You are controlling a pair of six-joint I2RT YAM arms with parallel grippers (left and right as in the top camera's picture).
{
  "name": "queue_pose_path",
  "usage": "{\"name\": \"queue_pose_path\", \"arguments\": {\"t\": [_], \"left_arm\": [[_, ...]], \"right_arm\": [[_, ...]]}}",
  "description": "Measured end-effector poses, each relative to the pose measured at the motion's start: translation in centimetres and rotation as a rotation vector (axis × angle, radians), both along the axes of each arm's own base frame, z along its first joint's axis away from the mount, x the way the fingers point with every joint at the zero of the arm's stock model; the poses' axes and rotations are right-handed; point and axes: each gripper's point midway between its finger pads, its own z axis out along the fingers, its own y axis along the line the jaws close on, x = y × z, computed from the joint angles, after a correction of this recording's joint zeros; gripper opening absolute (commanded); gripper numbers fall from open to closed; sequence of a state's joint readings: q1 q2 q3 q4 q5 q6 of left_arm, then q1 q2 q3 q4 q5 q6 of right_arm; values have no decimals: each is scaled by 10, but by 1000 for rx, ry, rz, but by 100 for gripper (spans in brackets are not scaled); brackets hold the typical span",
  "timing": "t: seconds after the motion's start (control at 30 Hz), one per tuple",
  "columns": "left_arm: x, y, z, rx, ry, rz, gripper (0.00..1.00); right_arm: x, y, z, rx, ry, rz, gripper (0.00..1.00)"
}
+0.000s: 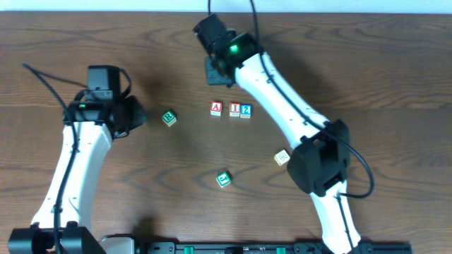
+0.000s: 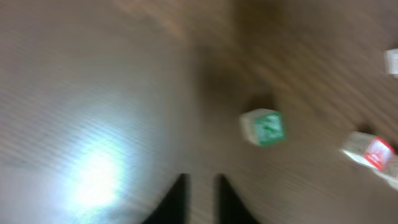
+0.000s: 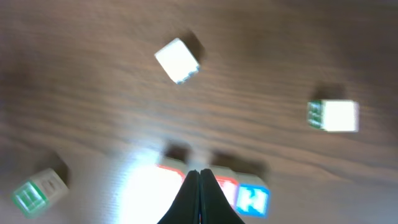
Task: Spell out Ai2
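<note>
In the overhead view three letter blocks stand in a row mid-table: red A [image 1: 216,109], red I [image 1: 234,109] and blue 2 [image 1: 246,110]. My right gripper [image 1: 215,70] hovers just behind the row, shut and empty. In the right wrist view its fingers [image 3: 200,171] are pressed together over the row, with the I block [image 3: 229,186] and the blue block [image 3: 254,199] just beyond the tips. My left gripper [image 1: 134,116] is left of a green block [image 1: 168,118]. Its fingers [image 2: 202,183] stand slightly apart and empty. The green block [image 2: 264,127] lies ahead of them.
A second green block [image 1: 224,179] lies toward the front and a beige block [image 1: 282,156] lies beside the right arm's elbow. The A block [image 2: 370,152] shows at the right edge of the blurred left wrist view. Glare washes out part of the wooden table [image 1: 367,63].
</note>
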State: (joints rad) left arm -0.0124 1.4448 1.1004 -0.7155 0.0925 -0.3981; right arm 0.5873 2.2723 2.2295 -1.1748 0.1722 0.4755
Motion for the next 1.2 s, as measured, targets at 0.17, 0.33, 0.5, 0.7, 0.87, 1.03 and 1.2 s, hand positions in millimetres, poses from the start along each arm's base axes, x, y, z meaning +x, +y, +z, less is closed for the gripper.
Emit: {"name": "queue_pose_path", "arguments": {"t": [0.17, 0.33, 0.5, 0.7, 0.87, 1.03, 1.2], "left_arm": [[16, -56, -2, -84, -49, -154, 6], [27, -103, -40, -184, 11, -269, 5], [40, -122, -58, -266, 7, -313, 6], [54, -134, -56, -319, -51, -346, 5], [60, -139, -62, -340, -56, -353, 6], [71, -144, -81, -367, -14, -356, 6], [81, -149, -88, -386, 9, -358, 6]], "right_arm": [[-11, -50, 4, 20, 144, 3, 1], [-7, -114, 17, 97, 216, -26, 1], [-8, -128, 26, 219, 199, 57, 2], [-26, -101, -17, 439, 276, 201, 1], [-51, -93, -57, 540, 363, 221, 2], [-61, -95, -73, 573, 390, 215, 1], [-65, -98, -88, 588, 395, 203, 2]]}}
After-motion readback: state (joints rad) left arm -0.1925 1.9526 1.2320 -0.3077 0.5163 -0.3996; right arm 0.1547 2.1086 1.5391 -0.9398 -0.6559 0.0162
